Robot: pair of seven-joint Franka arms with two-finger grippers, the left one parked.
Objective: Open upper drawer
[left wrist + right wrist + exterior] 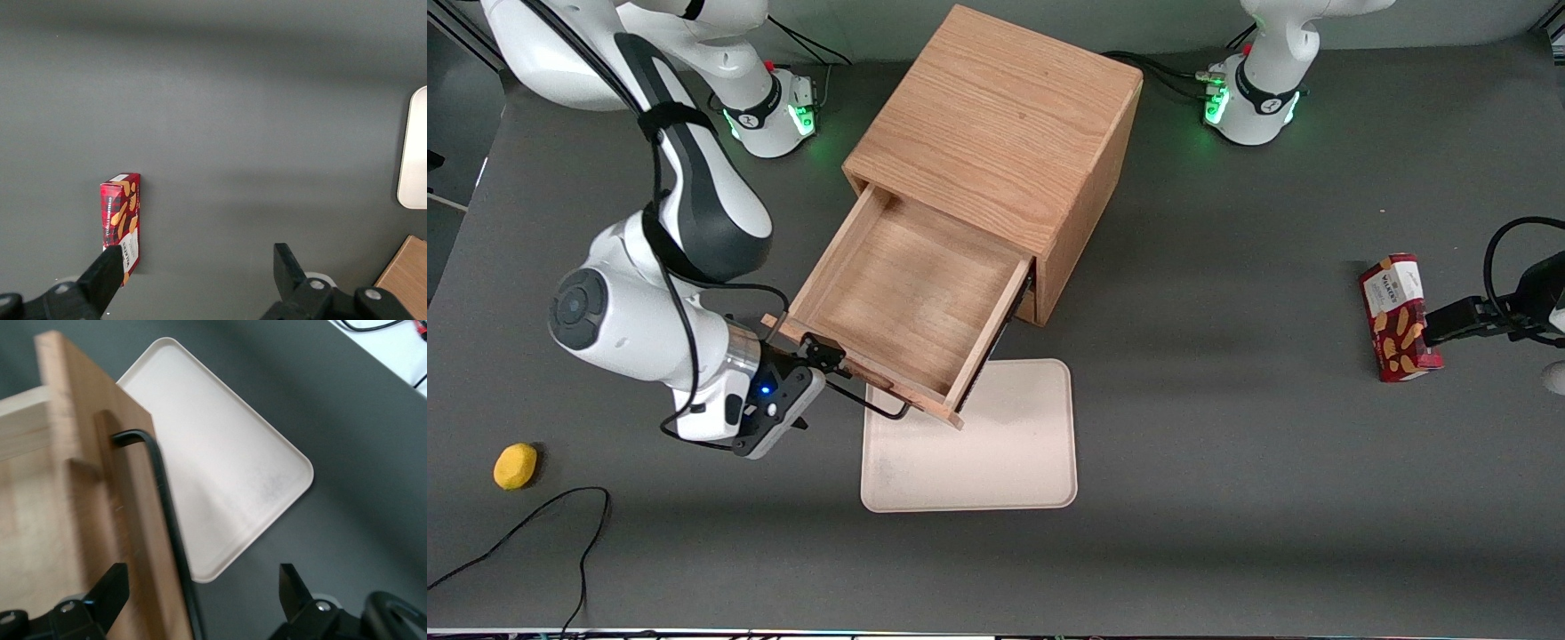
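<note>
Front view: upper drawer (911,307) pulled out (handle (869,402) between spread gripper (818,360) fingers, ungrasped).

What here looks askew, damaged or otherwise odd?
Nothing looks damaged or spilled. The upper drawer stands pulled far out of the cabinet, empty, its front overhanging the beige tray. The hand, open, straddles the drawer's bar handle. The cabinet sits skewed to the table's edges.
</note>
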